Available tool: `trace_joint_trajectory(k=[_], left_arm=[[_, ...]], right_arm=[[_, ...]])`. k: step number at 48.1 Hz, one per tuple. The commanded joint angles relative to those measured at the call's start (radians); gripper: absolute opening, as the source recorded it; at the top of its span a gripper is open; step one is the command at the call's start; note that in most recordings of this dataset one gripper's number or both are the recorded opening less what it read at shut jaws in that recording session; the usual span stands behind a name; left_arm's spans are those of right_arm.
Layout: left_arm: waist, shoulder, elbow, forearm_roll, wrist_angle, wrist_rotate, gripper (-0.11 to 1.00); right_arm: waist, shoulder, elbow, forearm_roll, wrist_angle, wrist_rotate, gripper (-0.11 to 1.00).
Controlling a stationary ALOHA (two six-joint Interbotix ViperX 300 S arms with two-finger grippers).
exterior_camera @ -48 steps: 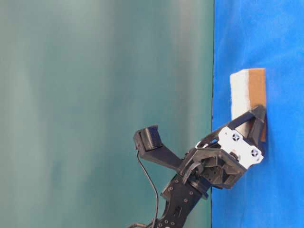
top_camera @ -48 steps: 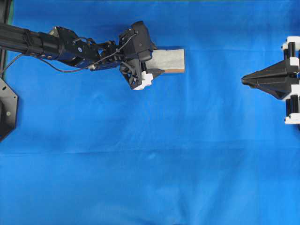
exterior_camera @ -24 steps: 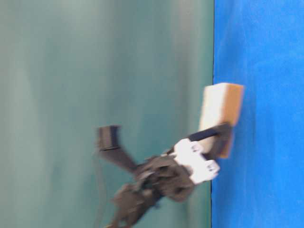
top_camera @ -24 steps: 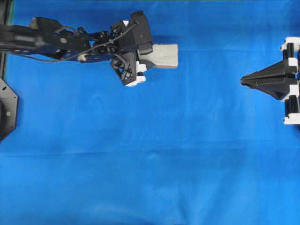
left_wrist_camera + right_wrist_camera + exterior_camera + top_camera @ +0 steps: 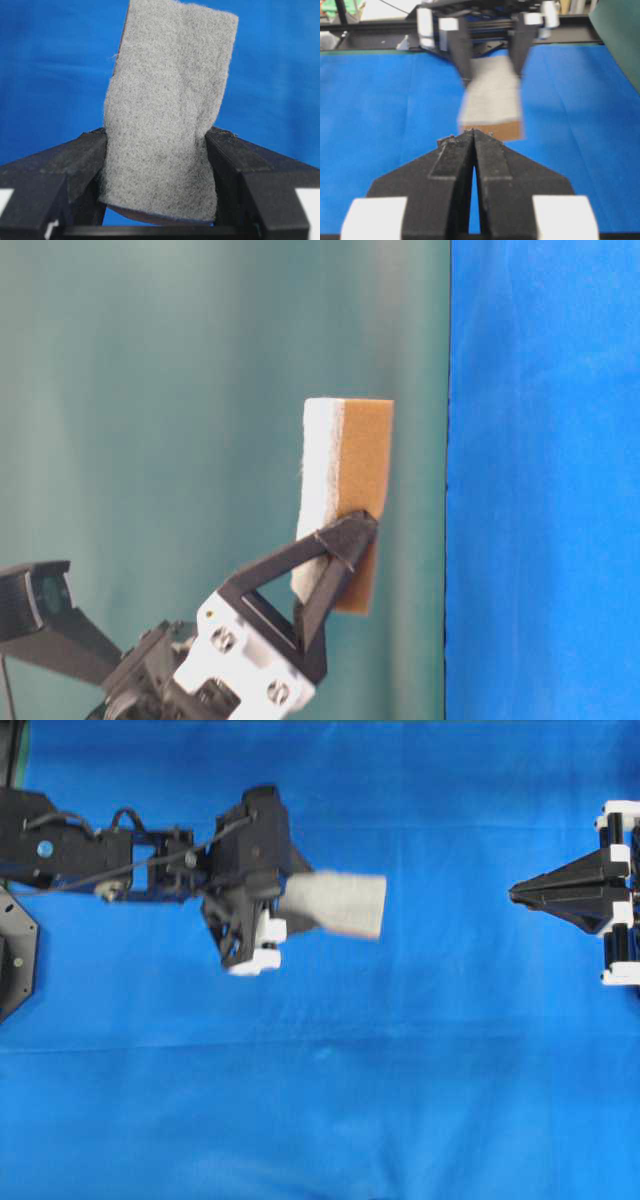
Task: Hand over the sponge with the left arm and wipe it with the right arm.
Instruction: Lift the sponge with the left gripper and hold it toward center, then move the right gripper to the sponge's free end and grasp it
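The left gripper (image 5: pixel 290 910) clamped the sponge (image 5: pixel 335 904), lifted clear of the blue cloth (image 5: pixel 320 1100); the right gripper (image 5: pixel 515 893) sat fully closed, empty, well apart.

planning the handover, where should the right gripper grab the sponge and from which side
Probably the free end of the sponge, approached head-on from the right gripper. The left gripper pinches the near end across its width, so the far half sticks out unobstructed toward the right arm. Its jaws are shut and must open first.
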State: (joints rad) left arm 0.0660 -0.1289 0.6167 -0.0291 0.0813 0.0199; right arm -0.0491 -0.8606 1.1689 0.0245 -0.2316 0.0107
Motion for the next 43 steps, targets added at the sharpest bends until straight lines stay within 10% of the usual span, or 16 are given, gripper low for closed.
trace_joint_trajectory(k=[1,37,43], left_arm=[[-0.026,-0.021,-0.006,0.000,-0.003,-0.037,0.47],[-0.063,-0.018,-0.002,0.000,-0.008,-0.114,0.47],[-0.063,-0.018,-0.002,0.000,-0.008,-0.114,0.47]], right_arm=[[-0.002,0.008,-0.029,0.005,-0.005,0.002,0.00],[0.063,0.245,-0.190,0.034,-0.025,0.072,0.01],[0.075,0.345,-0.256,0.034,-0.017,0.084,0.32]])
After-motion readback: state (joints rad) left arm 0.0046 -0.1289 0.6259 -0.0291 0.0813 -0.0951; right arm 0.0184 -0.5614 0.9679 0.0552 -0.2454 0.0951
